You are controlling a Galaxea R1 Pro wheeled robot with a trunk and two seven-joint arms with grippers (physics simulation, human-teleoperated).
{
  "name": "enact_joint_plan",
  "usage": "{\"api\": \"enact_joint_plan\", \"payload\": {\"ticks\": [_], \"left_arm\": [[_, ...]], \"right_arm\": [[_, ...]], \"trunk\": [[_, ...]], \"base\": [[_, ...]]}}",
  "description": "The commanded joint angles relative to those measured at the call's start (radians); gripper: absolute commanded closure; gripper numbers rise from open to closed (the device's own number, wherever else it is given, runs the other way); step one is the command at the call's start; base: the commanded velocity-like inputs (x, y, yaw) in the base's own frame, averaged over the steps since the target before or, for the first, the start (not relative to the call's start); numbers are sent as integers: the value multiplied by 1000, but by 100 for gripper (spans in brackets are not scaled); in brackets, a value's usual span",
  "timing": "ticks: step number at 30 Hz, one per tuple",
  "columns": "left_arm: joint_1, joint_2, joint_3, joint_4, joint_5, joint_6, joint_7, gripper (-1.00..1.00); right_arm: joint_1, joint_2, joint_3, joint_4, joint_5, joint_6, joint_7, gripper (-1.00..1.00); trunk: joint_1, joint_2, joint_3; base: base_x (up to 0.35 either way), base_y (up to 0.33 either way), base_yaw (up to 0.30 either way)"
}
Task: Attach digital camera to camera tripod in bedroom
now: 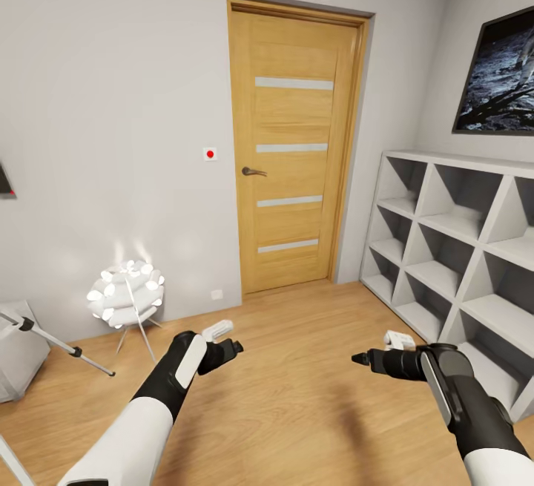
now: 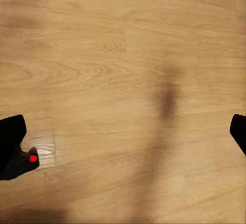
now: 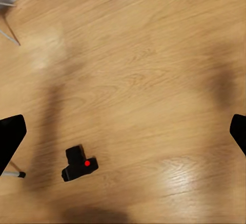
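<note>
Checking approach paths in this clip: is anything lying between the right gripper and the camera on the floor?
Nothing visible. In the right wrist view the camera lies alone on bare wood floor between and below the open fingers. A tripod foot tip sits nearby, apart from the camera.

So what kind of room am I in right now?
Looks like a room in a home, possibly a bedroom: light wood floor, a wooden door, white cube shelving and a clustered-shade lamp. No bed is in view, so I can't confirm.
</note>
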Motion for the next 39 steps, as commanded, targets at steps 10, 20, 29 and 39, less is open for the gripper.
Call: {"api": "enact_joint_plan", "payload": {"ticks": [10, 20, 29, 39], "left_arm": [[-1, 0, 1, -3, 13, -61, 8, -100], [-1, 19, 3, 7, 15, -65, 7, -100], [-1, 25, 7, 18, 18, -70, -34, -100], [-2, 191, 11, 78, 173, -71, -223, -100]], "right_arm": [[-1, 0, -2, 10, 5, 1, 4, -100], [-1, 0, -6, 10, 4, 10, 4, -100], [-1, 0, -7, 10, 4, 13, 4, -100], [-1, 0, -7, 12, 2, 14, 4, -100]], "trunk": [[38, -71, -33], [77, -141, -64], [111, -204, -92], [150, -274, -123]], "base": [[0, 0, 0], [0, 0, 0], [0, 0, 0], [0, 0, 0]]}}
